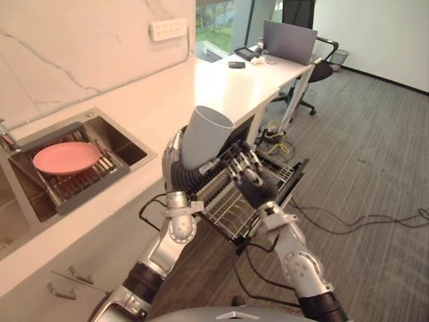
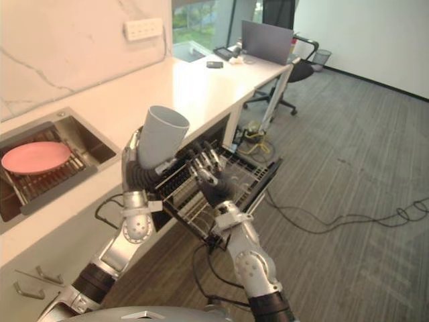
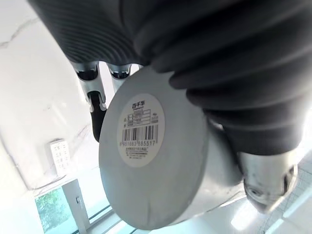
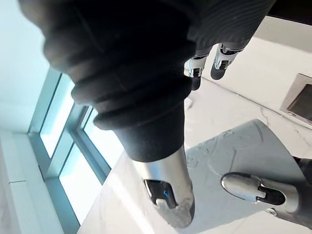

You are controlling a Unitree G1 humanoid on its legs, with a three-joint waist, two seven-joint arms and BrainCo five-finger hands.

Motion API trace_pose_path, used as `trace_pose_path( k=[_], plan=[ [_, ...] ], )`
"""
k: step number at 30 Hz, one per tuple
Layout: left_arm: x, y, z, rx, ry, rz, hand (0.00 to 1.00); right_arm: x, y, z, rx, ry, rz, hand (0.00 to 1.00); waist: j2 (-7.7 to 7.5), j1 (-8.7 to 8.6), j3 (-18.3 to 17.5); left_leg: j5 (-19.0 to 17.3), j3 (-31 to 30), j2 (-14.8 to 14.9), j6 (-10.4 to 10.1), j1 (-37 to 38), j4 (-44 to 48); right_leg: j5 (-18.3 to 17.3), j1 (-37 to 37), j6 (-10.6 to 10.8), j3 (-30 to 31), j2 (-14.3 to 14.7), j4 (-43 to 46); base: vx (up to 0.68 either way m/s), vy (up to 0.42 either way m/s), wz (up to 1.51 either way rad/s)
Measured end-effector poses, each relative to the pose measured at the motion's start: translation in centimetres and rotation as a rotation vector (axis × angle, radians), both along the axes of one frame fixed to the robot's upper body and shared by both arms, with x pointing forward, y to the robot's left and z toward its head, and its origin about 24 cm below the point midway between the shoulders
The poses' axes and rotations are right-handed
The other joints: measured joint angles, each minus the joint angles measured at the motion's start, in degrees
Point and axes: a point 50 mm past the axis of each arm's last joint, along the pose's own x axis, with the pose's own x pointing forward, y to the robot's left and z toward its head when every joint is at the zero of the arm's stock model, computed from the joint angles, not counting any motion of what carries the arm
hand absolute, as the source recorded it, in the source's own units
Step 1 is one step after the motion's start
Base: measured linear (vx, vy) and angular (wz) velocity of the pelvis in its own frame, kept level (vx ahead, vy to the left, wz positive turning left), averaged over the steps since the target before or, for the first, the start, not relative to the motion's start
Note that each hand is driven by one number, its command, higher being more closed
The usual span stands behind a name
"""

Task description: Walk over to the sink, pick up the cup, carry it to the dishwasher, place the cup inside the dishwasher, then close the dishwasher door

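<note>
Where the left hand [image 1: 175, 159] curls round it, the cup [image 1: 205, 137] stands mouth-up.

Looks like an office kitchenette: steel sink [image 1: 127, 139] with plate [image 1: 66, 157], white counter [image 1: 167, 100], marble wall [image 1: 67, 47] with socket [image 1: 167, 29], pulled-out dishwasher rack [image 1: 228, 208]. Further along, laptop [image 1: 288, 41], office chair [image 1: 322, 70], grey carpet [image 1: 375, 168], big window [image 1: 214, 20].

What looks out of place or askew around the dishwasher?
Nothing spilled or broken. The grey cup is tilted in the left robot hand above the pulled-out dishwasher rack; the right robot hand is open beside it.
</note>
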Motion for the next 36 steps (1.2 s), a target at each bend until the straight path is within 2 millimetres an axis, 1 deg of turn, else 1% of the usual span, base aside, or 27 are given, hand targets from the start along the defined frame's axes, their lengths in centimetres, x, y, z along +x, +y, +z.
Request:
trace_pose_path(
  k=[1, 4, 7, 10, 13, 17, 18, 21, 28, 36],
  plan=[
    [0.0, -0.1, 0.0, 0.033, -0.019, 0.005, 1.0, 0.2, 0.6, 0.3, 0.0, -0.002, 0.012, 0.0, 0.0, 0.06, 0.0, 0.1, -0.1, 0.0, 0.0, 0.0, 0.0, 0.0, 0.0, 0.0, -0.1, 0.0, 0.0, -0.05, -0.015, 0.02],
    [-0.1, -1.0, 0.0, 0.123, -0.065, -0.013, 1.0, 0.5, 1.1, 0.8, -0.006, -0.009, 0.024, 0.0, 0.0, 0.81, 0.0, 0.2, -0.2, 0.0, 0.0, 0.0, 0.0, 0.1, 0.1, 0.0, -0.1, 0.0, 0.0, -0.04, -0.009, 0.02],
    [-0.5, -1.8, -0.2, 0.18, -0.084, -0.04, 1.0, 0.7, 1.7, 1.2, -0.011, -0.01, 0.036, 0.0, 0.02, 0.89, 0.0, 0.5, -0.5, -0.1, 0.1, -0.1, -0.2, 0.1, 0.1, -0.1, -0.4, -0.1, 0.0, -0.03, -0.009, 0.04],
    [-0.6, -2.2, -0.6, 0.208, -0.081, -0.043, 1.0, 1.0, 1.7, 1.4, -0.02, 0.006, 0.012, 0.0, 0.02, 0.97, 0.0, 1.2, -0.6, -0.4, 0.2, 0.1, -1.3, 0.1, 0.0, -0.1, -0.6, -0.1, 0.0, -0.03, -0.008, 0.04],
    [-0.6, -2.2, -1.1, 0.224, -0.068, -0.026, 1.0, 1.1, 1.6, 1.4, -0.029, 0.015, 0.0, 0.0, 0.03, 0.97, 0.0, 1.6, -0.6, -0.5, 0.1, 0.5, -2.1, 0.1, 0.1, -0.1, -0.6, -0.1, 0.0, -0.01, -0.003, 0.0],
    [-0.7, -2.5, -1.3, 0.27, -0.077, -0.022, 1.0, 1.1, 1.6, 1.3, -0.047, 0.028, -0.019, 0.0, 0.03, 1.02, 0.0, 1.8, -0.8, -0.5, 0.1, 0.4, -2.2, 0.1, 0.1, -0.1, -0.7, -0.1, 0.0, 0.0, -0.001, 0.01],
    [-0.7, -2.6, -1.4, 0.278, -0.081, -0.019, 1.0, 1.1, 1.6, 1.3, -0.049, 0.034, -0.025, 1.0, 0.03, 1.01, 0.0, 1.9, -1.0, -0.6, 0.2, 0.3, -2.4, 0.1, 0.1, -0.1, -0.9, -0.2, 0.0, -0.02, -0.008, 0.11],
    [-0.2, -2.6, -1.5, 0.309, -0.082, -0.008, 1.0, 1.4, 1.6, 1.5, -0.062, 0.04, -0.045, 1.0, 0.03, 0.71, 0.0, 3.2, -2.2, -1.0, 0.3, 0.3, -4.1, 0.1, 0.1, -0.1, -1.9, -0.3, 0.0, -0.02, -0.008, 0.18],
    [-0.3, -2.3, -1.6, 0.315, -0.107, 0.024, 1.0, 1.4, 2.1, 1.8, -0.062, 0.035, -0.059, 1.0, 0.03, 1.1, 0.0, 4.5, -3.5, -1.5, 0.6, 0.9, -6.0, 0.0, 0.7, 0.0, -2.6, -0.5, 0.0, -0.02, 0.002, 0.11],
    [-0.6, -2.0, -1.5, 0.302, -0.153, 0.036, 1.0, 1.0, 2.9, 2.1, -0.025, -0.012, -0.071, 1.0, 0.04, 1.44, 0.0, 4.8, -4.1, -1.8, 0.6, 0.8, -6.1, 0.0, 1.0, 0.1, -3.0, -0.8, 0.0, -0.01, 0.002, 0.03]
  ],
)
